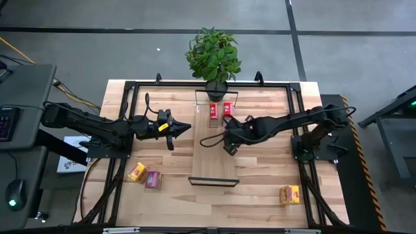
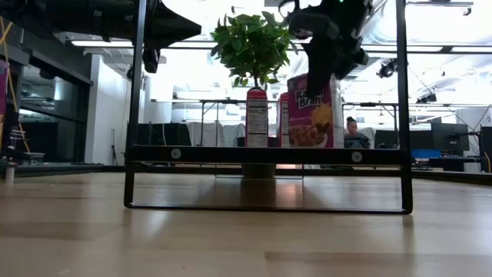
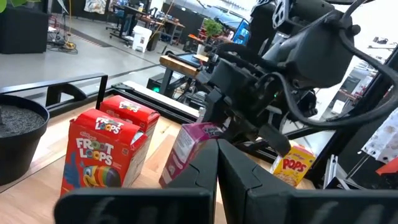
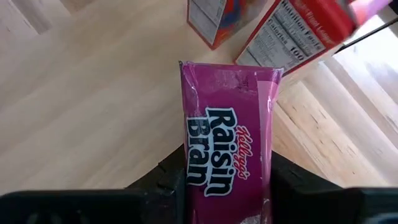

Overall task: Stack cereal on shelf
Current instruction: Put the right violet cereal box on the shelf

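Magenta cereal box (image 4: pixel 229 140) sat clamped in the right gripper (image 1: pixel 229 140) jaws over the shelf (image 1: pixel 214 168); left gripper (image 1: pixel 184 128) jaws were closed, empty.

Long light-wood shelf (image 1: pixel 213 153) with black metal end frames lies mid-table, running from the potted green plant (image 1: pixel 213 55) toward the near edge. Two red cardboard cereal boxes (image 1: pixel 220 111) stand side by side on its far end. Pink-magenta Raisin Bran box (image 4: pixel 230 140) sits just before them, clamped in right gripper (image 1: pixel 229 138). Yellow box (image 1: pixel 137 171) and pink box (image 1: pixel 153 180) lie touching, left of shelf; another yellow box (image 1: pixel 289 194) right.
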### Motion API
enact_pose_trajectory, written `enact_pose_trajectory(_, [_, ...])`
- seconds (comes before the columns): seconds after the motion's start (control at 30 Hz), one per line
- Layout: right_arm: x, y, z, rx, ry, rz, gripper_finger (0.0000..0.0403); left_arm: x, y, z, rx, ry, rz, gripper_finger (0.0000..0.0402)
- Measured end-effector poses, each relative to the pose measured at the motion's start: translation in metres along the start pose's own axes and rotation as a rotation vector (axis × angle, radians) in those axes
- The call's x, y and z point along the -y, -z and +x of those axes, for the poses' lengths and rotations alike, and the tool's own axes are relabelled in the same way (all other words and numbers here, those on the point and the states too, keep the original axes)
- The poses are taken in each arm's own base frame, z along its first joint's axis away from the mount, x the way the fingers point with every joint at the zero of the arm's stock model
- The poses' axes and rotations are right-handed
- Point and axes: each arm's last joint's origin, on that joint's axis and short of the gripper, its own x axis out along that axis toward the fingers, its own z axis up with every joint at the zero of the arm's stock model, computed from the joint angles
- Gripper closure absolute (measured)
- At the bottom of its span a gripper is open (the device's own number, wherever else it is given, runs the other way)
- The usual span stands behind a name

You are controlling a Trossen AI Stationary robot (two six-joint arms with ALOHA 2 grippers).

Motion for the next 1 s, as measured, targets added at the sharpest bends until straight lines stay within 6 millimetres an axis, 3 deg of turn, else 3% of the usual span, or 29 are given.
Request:
enact_pose_trajectory(0.83, [0.012,-0.016,0.008,0.021,-0.011,0.040,0.0283,0.000,0.000,0.000,-0.001,0.000,0.010,0.0401])
enact_pose_trajectory(1.0, [0.011,-0.016,0.008,0.025,-0.012,0.035,0.0257,0.000,0.000,0.000,-0.001,0.000,0.010,0.0401])
